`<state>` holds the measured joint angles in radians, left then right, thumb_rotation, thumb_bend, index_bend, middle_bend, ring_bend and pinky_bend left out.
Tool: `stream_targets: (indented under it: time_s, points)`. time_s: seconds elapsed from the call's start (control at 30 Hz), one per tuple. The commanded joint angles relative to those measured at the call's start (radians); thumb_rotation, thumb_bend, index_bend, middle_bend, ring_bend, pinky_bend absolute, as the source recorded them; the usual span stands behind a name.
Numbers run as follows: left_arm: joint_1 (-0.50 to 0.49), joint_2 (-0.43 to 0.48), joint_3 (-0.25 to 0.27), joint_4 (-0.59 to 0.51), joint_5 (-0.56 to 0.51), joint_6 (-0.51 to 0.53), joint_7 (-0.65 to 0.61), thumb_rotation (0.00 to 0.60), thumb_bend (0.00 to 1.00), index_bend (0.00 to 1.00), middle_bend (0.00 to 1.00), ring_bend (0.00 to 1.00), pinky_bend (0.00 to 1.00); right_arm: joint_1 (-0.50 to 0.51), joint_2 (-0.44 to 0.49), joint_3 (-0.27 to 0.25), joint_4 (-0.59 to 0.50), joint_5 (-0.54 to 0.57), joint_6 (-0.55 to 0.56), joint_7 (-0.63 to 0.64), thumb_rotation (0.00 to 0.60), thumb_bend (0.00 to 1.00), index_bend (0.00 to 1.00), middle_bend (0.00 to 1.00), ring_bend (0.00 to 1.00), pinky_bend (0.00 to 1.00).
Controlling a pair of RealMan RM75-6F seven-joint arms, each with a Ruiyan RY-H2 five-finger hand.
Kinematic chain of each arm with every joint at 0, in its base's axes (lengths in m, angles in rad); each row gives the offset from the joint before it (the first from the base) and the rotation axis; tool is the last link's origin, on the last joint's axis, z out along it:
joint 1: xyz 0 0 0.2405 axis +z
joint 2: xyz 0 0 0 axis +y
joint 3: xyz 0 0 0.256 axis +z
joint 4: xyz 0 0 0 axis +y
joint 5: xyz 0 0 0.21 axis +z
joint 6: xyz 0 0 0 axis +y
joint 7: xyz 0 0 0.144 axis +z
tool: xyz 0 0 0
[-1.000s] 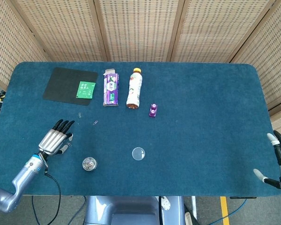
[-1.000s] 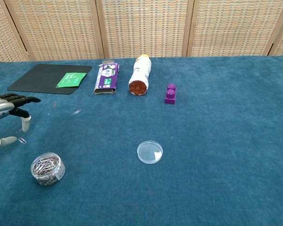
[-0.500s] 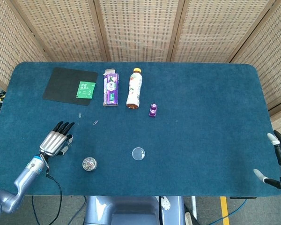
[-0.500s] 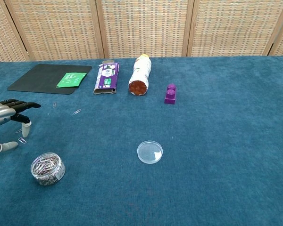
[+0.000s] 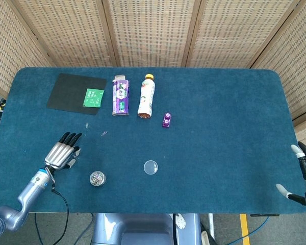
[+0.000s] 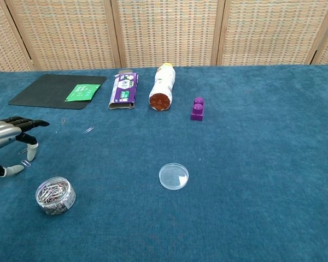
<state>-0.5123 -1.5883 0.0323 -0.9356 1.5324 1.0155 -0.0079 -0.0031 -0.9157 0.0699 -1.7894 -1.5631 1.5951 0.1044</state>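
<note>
My left hand [image 5: 61,153] hovers low over the blue table near its front left, fingers stretched forward and spread, holding nothing. In the chest view the left hand [image 6: 8,139] has its thumb tip beside a loose paper clip [image 6: 25,162] on the cloth. A small round jar of paper clips [image 5: 97,178] stands just right of the hand, also seen in the chest view [image 6: 55,195]. A clear round lid [image 5: 151,167] lies near the table's middle front. My right hand [image 5: 303,176] sits off the table's right edge, fingers apart and empty.
Along the back lie a black mat [image 5: 74,93] with a green packet [image 5: 94,98], a purple carton [image 5: 121,96], a bottle on its side [image 5: 147,95] and a purple block [image 5: 167,120]. Two loose clips [image 5: 103,133] [image 5: 86,125] lie ahead of the left hand.
The left hand has sunk a little and drawn slightly back toward the front edge. Everything else is where it was.
</note>
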Motion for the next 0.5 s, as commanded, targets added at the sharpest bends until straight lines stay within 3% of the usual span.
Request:
stream_targets:
  time_s: [0.03, 0.23, 0.5]
  points:
    - [0.001, -0.001, 0.001, 0.005, -0.003, -0.002, -0.001, 0.600, 0.37, 0.50, 0.00, 0.00, 0.00, 0.000, 0.001, 0.000, 0.000, -0.001, 0.001, 0.002, 0.600, 0.00, 0.02, 0.00, 0.00, 0.00]
    - [0.000, -0.005, 0.003, 0.012, -0.007, -0.008, -0.002, 0.600, 0.38, 0.52, 0.00, 0.00, 0.00, -0.001, 0.000, -0.001, 0.000, -0.002, 0.001, 0.001, 0.600, 0.00, 0.02, 0.00, 0.00, 0.00]
    - [0.001, -0.010, 0.005, 0.021, -0.010, -0.008, -0.007, 0.600, 0.39, 0.62, 0.00, 0.00, 0.00, 0.000, 0.001, -0.002, -0.001, -0.003, 0.000, 0.003, 0.600, 0.00, 0.02, 0.00, 0.00, 0.00]
